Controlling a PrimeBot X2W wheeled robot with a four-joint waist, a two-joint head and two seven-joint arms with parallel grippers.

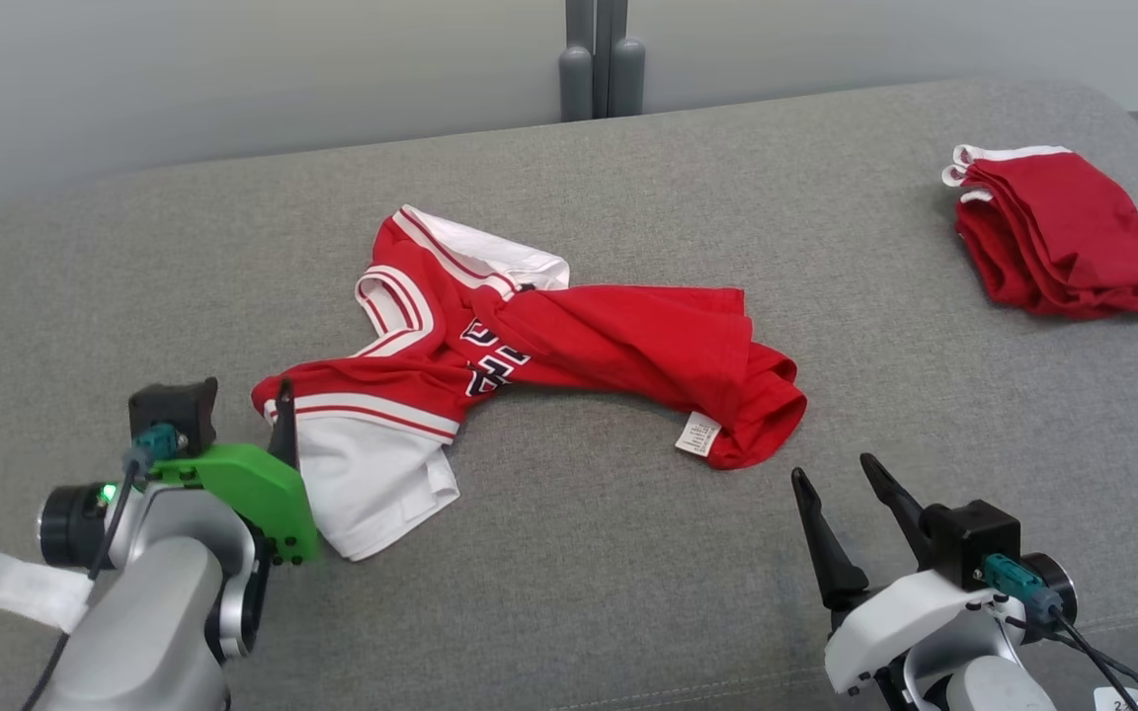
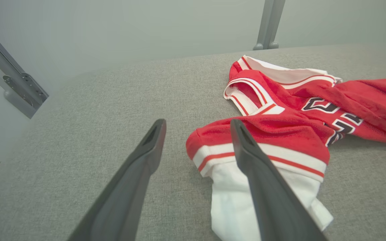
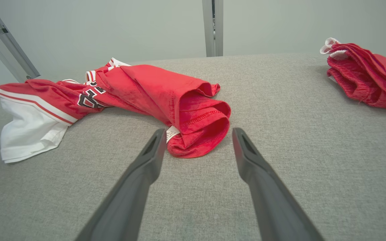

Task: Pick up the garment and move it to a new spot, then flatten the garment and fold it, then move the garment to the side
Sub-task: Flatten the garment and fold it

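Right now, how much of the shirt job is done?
Not much. The jersey lies crumpled on the grey pad, nothing flat or folded. In hand: nothing; the left fingers and right fingers are open near its ends. Left: flattening, folding, moving it aside.

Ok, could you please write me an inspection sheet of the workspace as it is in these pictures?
Surface: grey fabric surface, flat, no stains seen.
Job's things: red and white jersey lies crumpled near the middle, not flattened, not folded.
Clutter: folded red garment at the far right, apart from the jersey.
Grippers: left gripper open, one finger over the jersey's white part; right gripper open, holding nothing, just short of the jersey's red end.
Cables: right wrist cable and left wrist cable, each with a teal plug, both clear of the cloth.
Surroundings: pale wall and grey post behind the surface.
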